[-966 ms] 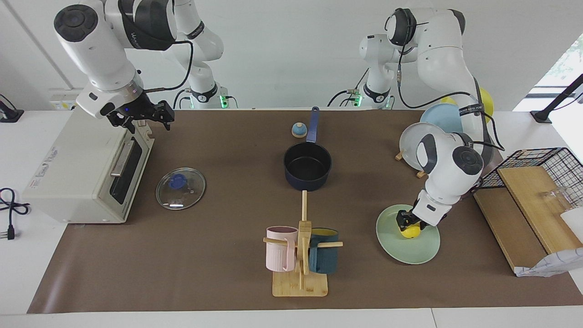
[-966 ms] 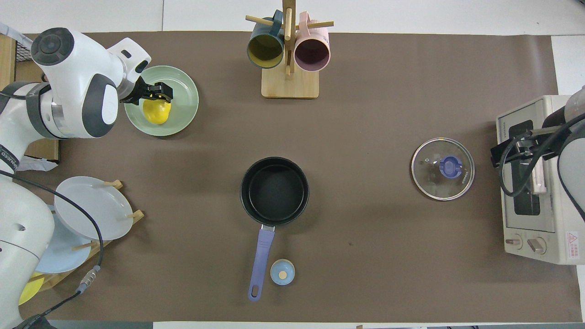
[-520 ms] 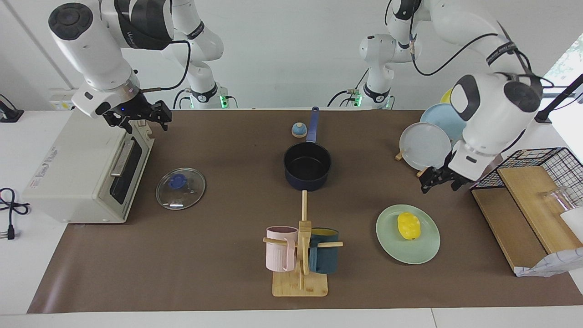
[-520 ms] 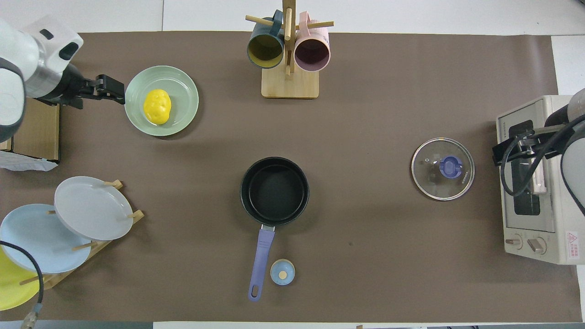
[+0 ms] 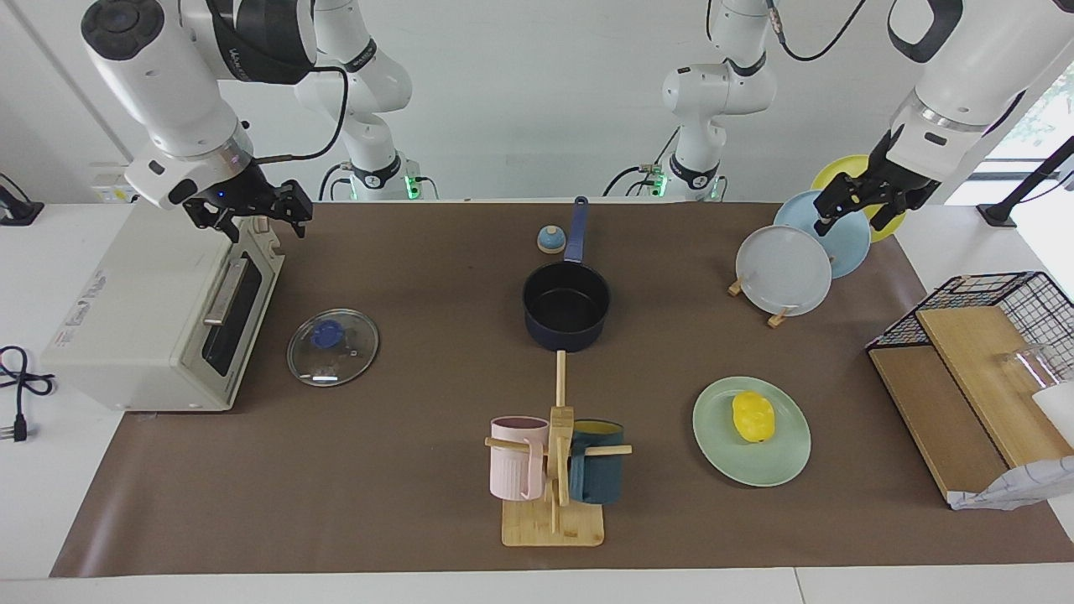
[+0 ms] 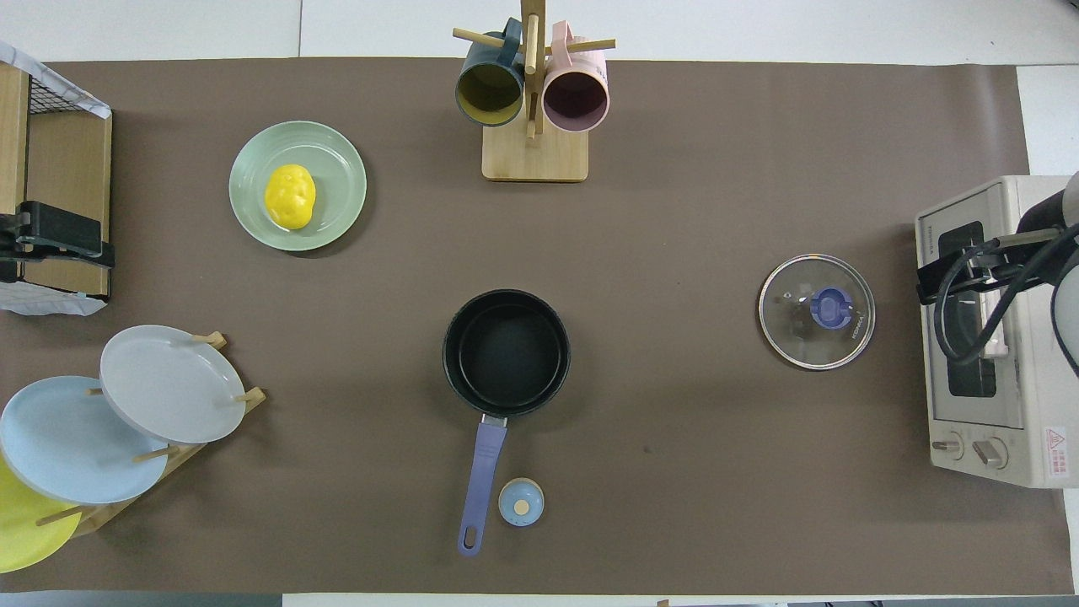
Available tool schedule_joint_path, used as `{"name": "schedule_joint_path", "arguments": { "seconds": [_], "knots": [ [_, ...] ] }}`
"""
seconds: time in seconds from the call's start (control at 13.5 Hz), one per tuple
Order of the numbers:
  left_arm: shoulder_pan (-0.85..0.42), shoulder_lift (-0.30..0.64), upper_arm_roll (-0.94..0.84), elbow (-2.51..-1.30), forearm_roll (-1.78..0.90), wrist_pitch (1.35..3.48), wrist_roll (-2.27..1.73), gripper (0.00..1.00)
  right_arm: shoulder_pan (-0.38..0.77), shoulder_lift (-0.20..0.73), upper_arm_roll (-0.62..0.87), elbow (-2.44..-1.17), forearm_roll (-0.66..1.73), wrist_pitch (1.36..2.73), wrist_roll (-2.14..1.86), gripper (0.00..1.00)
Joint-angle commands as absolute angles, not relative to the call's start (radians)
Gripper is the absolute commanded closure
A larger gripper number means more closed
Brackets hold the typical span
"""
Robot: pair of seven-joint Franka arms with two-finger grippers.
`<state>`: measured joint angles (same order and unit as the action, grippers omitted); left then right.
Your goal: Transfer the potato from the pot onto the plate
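Note:
The yellow potato (image 5: 753, 416) lies on the mint-green plate (image 5: 784, 463), toward the left arm's end of the table; it also shows in the overhead view (image 6: 290, 196) on the plate (image 6: 339, 169). The navy pot (image 5: 566, 304) stands mid-table, empty, with its handle pointing toward the robots; the overhead view (image 6: 506, 352) shows its bare black inside. My left gripper (image 5: 854, 216) is open and empty, raised near the plate rack, and shows at the overhead view's edge (image 6: 84, 246). My right gripper (image 5: 252, 214) is open and empty and waits over the toaster oven (image 5: 151, 310).
A glass lid (image 5: 333, 346) lies beside the oven. A mug rack (image 5: 554, 470) with two mugs stands farther from the robots than the pot. A rack of plates (image 5: 784, 270), a small blue knob (image 5: 550, 240) and a wire basket with wooden boards (image 5: 973, 335) are also here.
My left gripper let go of the potato on the mint-green plate, then rose and drew back toward the robots to near the plate rack. My right gripper barely moved.

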<state>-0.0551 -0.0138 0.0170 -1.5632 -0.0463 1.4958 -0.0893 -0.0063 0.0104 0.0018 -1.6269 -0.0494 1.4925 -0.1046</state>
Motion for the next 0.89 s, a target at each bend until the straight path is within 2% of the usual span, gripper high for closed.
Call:
{"name": "schedule_joint_path", "arguments": {
  "seconds": [0.0,0.15,0.3,0.45,0.82],
  "knots": [
    [-0.074,-0.096,0.017,-1.696,-0.034,1.505,-0.077,0.0,-0.009,0.002,-0.009,-1.623,-0.031,1.491,-0.089,0.0],
    [-0.113,-0.092,0.021,-1.701,-0.026,1.56,-0.075,0.0,-0.008,0.002,-0.012,-1.623,-0.031,1.491,-0.087,0.0],
    [-0.17,-0.06,0.096,-1.651,-0.025,1.551,-0.066,0.0,-0.009,0.0,-0.012,-1.626,-0.031,1.491,-0.084,0.0],
    [-0.169,-0.046,0.097,-1.608,-0.022,1.503,-0.066,0.0,-0.008,0.0,-0.011,-1.628,-0.031,1.491,-0.087,0.0],
    [-0.161,-0.048,0.074,-1.624,0.012,1.506,-0.02,0.0,-0.008,-0.009,-0.009,-1.64,-0.029,1.488,-0.089,0.0]
  ]
}}
